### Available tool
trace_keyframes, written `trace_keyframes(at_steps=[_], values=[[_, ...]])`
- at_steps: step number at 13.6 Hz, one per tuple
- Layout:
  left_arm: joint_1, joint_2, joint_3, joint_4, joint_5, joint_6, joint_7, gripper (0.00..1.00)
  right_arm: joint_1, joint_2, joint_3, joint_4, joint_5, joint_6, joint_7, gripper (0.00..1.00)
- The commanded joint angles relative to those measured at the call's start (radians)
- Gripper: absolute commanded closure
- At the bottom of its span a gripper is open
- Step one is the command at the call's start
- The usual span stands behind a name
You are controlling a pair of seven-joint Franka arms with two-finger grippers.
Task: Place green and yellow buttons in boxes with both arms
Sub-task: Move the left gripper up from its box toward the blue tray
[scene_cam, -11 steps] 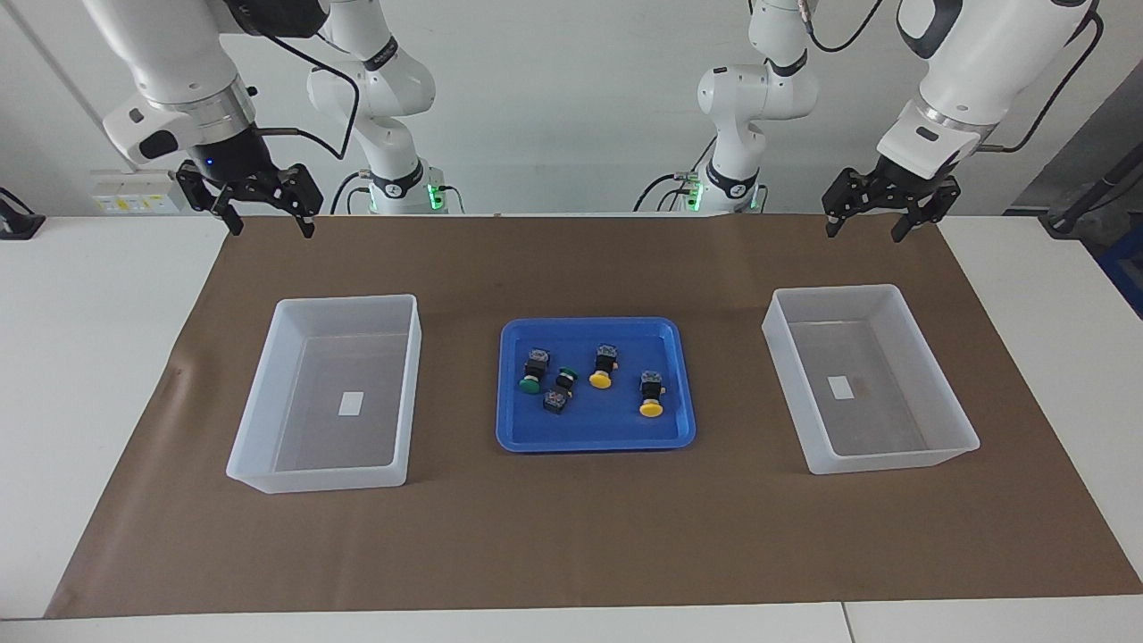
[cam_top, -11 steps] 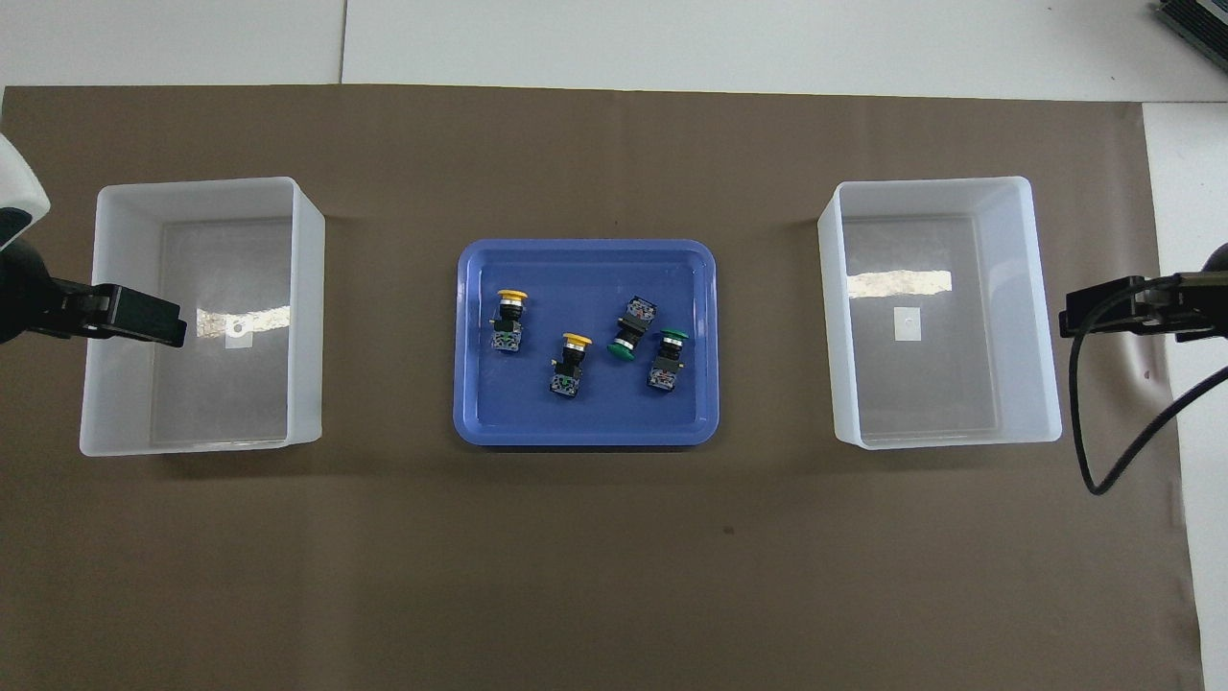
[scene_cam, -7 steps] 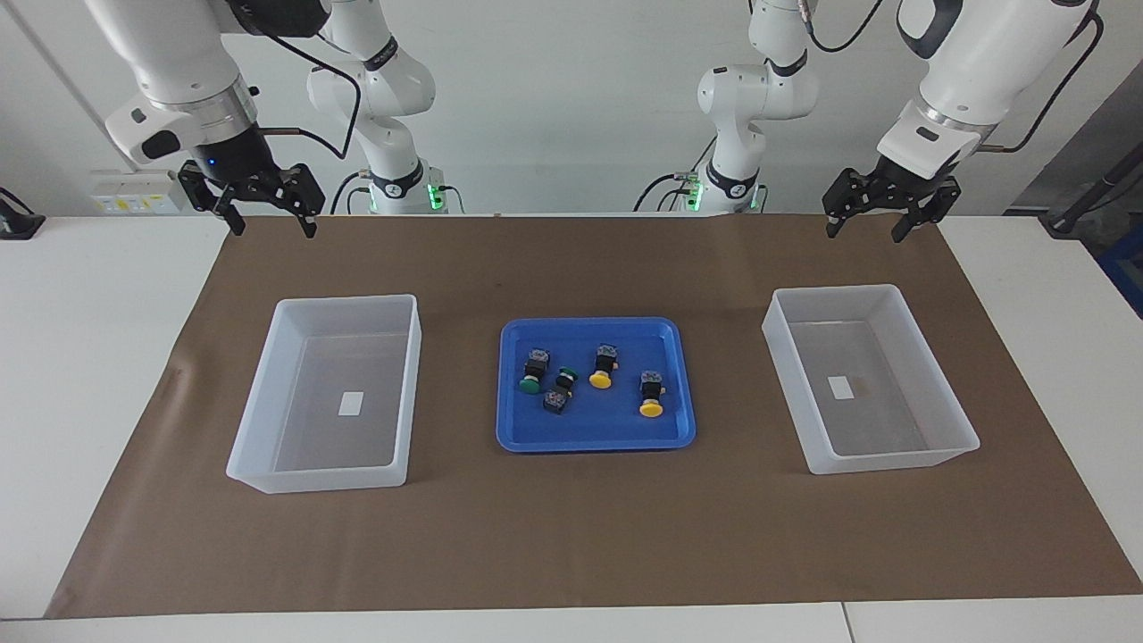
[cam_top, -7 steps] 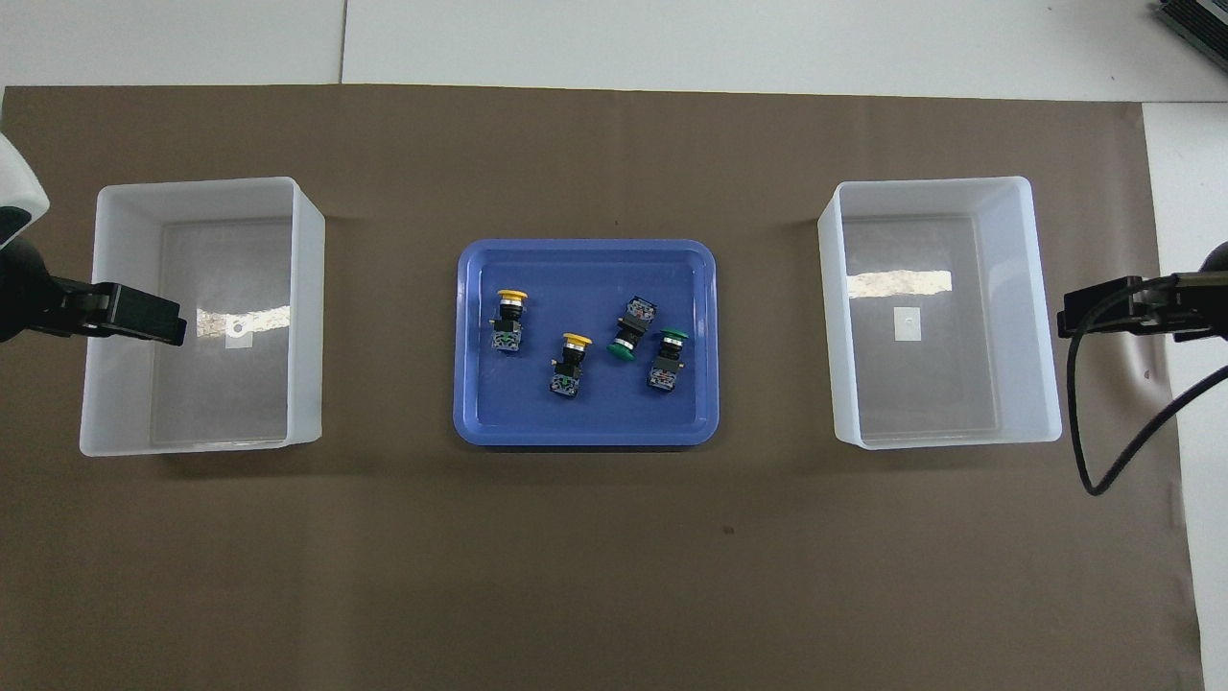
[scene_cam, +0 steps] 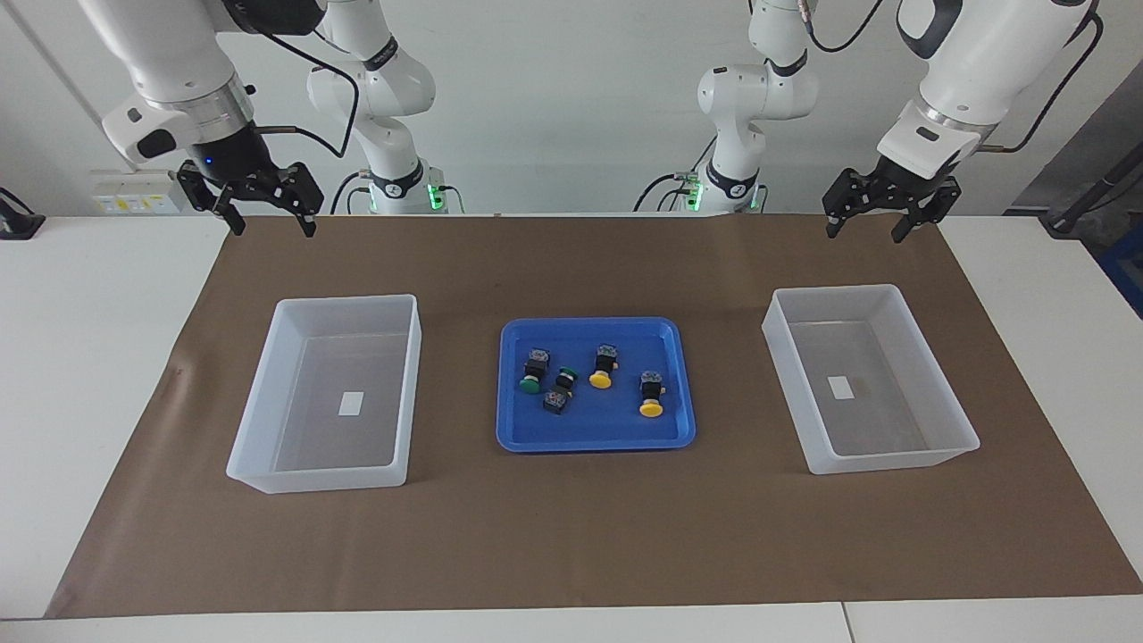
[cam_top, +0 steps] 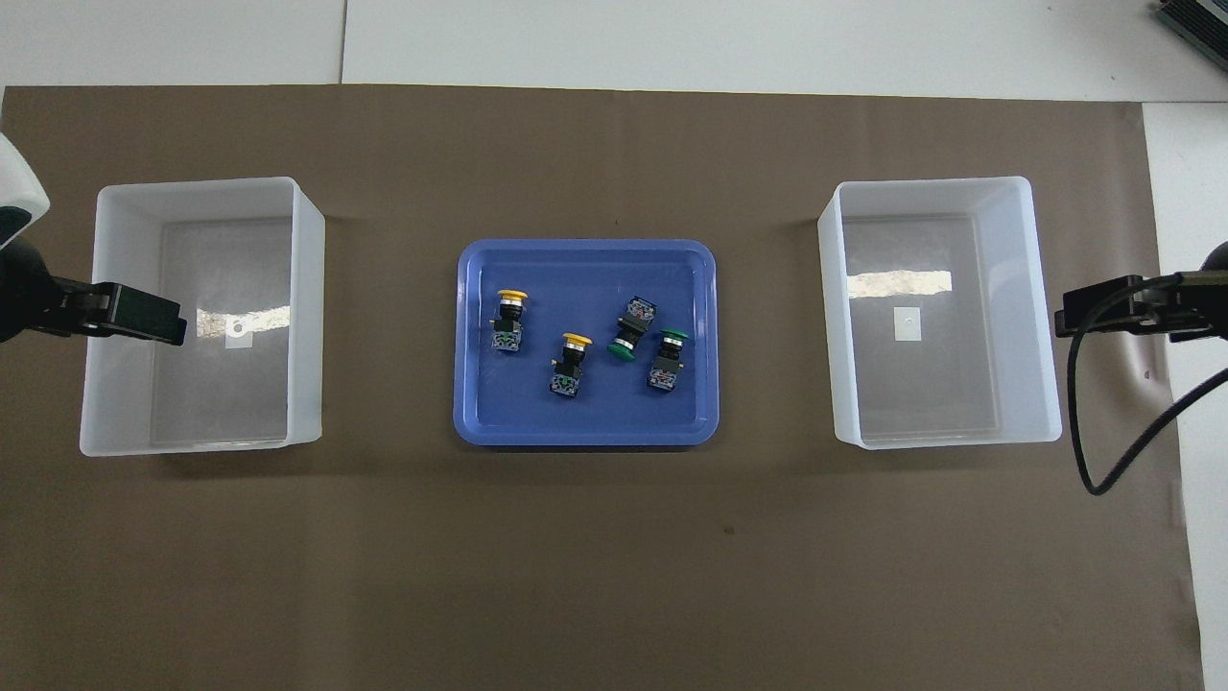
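Observation:
Two green buttons [scene_cam: 533,369] [scene_cam: 560,390] and two yellow buttons [scene_cam: 604,364] [scene_cam: 651,394] lie on their sides in a shallow blue tray [scene_cam: 594,439] at mid-table. In the overhead view the green ones [cam_top: 628,328] [cam_top: 667,360] lie toward the right arm's end and the yellow ones [cam_top: 508,321] [cam_top: 570,363] toward the left arm's end. One empty white box [scene_cam: 348,302] [cam_top: 931,182] stands at the right arm's end, the other [scene_cam: 839,291] [cam_top: 201,182] at the left arm's end. My right gripper [scene_cam: 271,228] [cam_top: 1084,320] and left gripper [scene_cam: 863,234] [cam_top: 144,321] hang open and empty, raised high over the mat's right and left ends.
A brown mat [scene_cam: 571,536] covers most of the white table [scene_cam: 89,357]. The blue tray [cam_top: 585,437] stands between the two boxes. A black cable [cam_top: 1103,461] loops down from the right arm.
The right arm's wrist has shifted slightly; its gripper stays in about the same place. The left gripper, buttons and boxes have not moved.

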Motion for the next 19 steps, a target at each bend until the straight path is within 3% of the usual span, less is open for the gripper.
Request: trace_keyframes(at_steps=[1, 7, 10, 19], values=[[-0.006, -0.022, 0.000, -0.038, -0.011, 0.079, -0.001, 0.00, -0.010, -0.007, 0.000, 0.004, 0.024, -0.001, -0.012, 0.00], [-0.111, -0.025, -0.008, -0.166, -0.012, 0.255, -0.007, 0.00, -0.011, -0.005, 0.000, 0.004, 0.022, -0.007, -0.017, 0.00], [-0.176, -0.019, -0.008, -0.280, -0.012, 0.404, -0.046, 0.00, -0.010, -0.007, 0.000, 0.004, 0.024, -0.005, -0.015, 0.00], [-0.322, 0.072, -0.008, -0.496, -0.012, 0.754, -0.179, 0.00, -0.010, -0.005, 0.000, 0.004, 0.024, -0.001, -0.014, 0.00]])
